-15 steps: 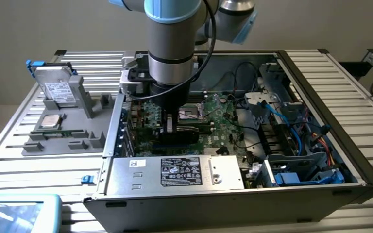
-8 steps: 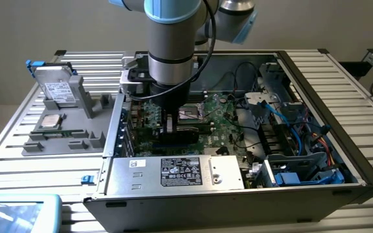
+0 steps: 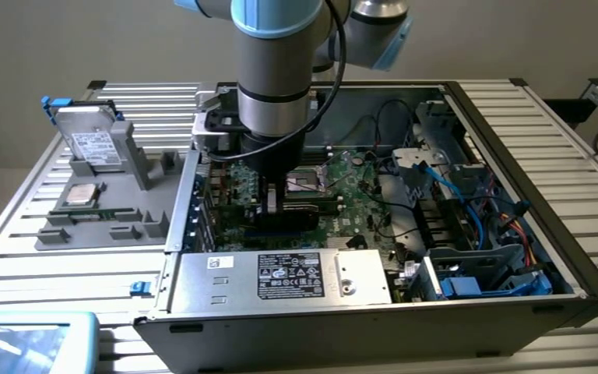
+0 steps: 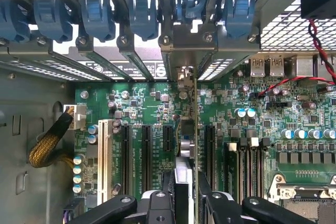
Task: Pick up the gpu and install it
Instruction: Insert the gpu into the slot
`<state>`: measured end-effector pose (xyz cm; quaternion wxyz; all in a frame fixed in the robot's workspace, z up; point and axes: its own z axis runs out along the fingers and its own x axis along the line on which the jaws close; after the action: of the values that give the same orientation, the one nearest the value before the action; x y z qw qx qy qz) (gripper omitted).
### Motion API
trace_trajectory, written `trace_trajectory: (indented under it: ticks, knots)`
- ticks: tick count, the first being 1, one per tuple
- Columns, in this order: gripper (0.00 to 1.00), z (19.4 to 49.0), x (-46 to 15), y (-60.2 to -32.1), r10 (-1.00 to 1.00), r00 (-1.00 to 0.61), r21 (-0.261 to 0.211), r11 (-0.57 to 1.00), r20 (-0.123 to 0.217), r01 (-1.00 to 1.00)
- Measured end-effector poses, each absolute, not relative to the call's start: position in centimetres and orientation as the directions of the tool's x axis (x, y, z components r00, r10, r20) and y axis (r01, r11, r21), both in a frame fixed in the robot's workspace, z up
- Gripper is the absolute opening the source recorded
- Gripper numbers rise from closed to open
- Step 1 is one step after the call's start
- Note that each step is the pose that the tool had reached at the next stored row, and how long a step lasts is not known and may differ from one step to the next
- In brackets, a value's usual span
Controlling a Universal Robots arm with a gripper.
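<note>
My gripper (image 3: 274, 204) reaches down into the open computer case (image 3: 564, 241) over the green motherboard (image 3: 353, 195). It is shut on the gpu (image 3: 278, 221), a dark card that stands on its edge among the expansion slots. In the wrist view the gpu (image 4: 195, 129) runs edge-on as a thin line from between my black fingers (image 4: 160, 205) to the rear bracket openings. It lies parallel to the black expansion slots (image 4: 146, 150). My gripper (image 4: 186, 200) clamps the card's upper edge. I cannot tell whether the card's lower edge sits fully in a slot.
Blue retention clips (image 4: 142, 14) line the case's rear wall. The power supply (image 3: 278, 276) and cable bundles (image 3: 466, 195) crowd the case. On the exterior view's left, a grey tray (image 3: 153, 222) carries a hard drive (image 3: 93, 144), a processor (image 3: 79, 195) and a memory stick (image 3: 107, 212).
</note>
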<state>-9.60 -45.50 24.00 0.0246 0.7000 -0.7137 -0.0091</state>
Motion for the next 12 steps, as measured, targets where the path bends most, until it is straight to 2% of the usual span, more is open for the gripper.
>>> trace_trajectory:
  ticks: [12]
  knots:
    - [0.28, 23.93, -9.6, -45.5, -1.0, -0.019, 0.047, 0.02, 0.022, -0.999]
